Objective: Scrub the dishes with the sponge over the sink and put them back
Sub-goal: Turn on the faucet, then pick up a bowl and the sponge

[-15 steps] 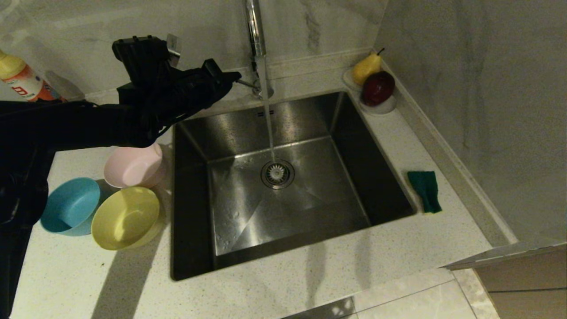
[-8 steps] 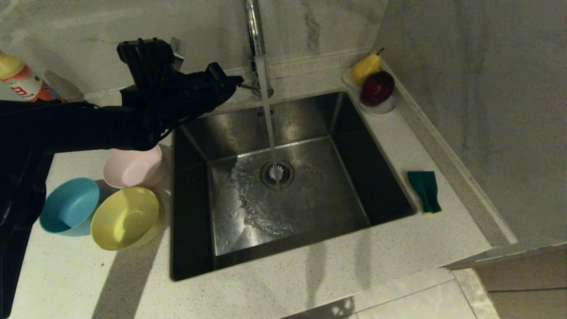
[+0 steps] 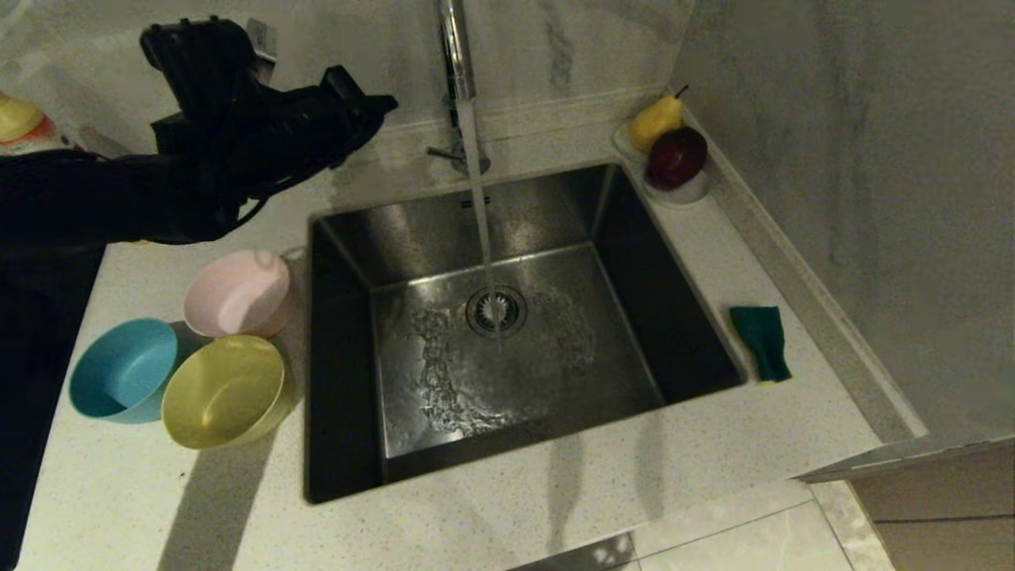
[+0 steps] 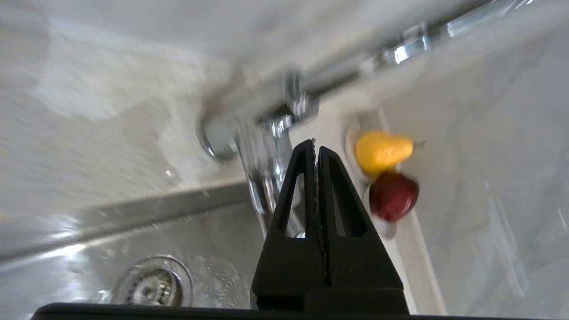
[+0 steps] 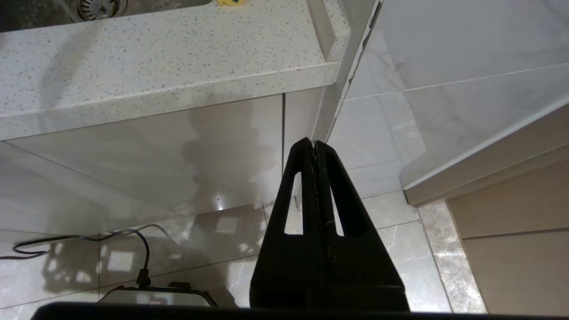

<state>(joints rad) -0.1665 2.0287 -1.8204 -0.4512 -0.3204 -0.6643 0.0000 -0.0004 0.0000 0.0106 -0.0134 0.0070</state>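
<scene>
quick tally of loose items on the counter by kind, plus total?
Bowls, round matte plastic: 3: pale pink, light blue, yellow
Sponge, dark green rectangular: 1
Fruit: 2: yellow pear, dark red apple
Small white dish under the fruit: 1
Bottle, partly hidden: 1
Total: 8

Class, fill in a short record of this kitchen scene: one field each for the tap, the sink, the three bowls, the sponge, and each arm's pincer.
tap: running, water falls to the drain
sink: wet floor, no dish inside
pink bowl, blue bowl, yellow bowl: grouped on the counter left of the sink, empty
sponge: on the counter right of the sink, green face up
left pincer: shut, empty, raised left of the tap
right pincer: shut, empty, parked below the counter edge
</scene>
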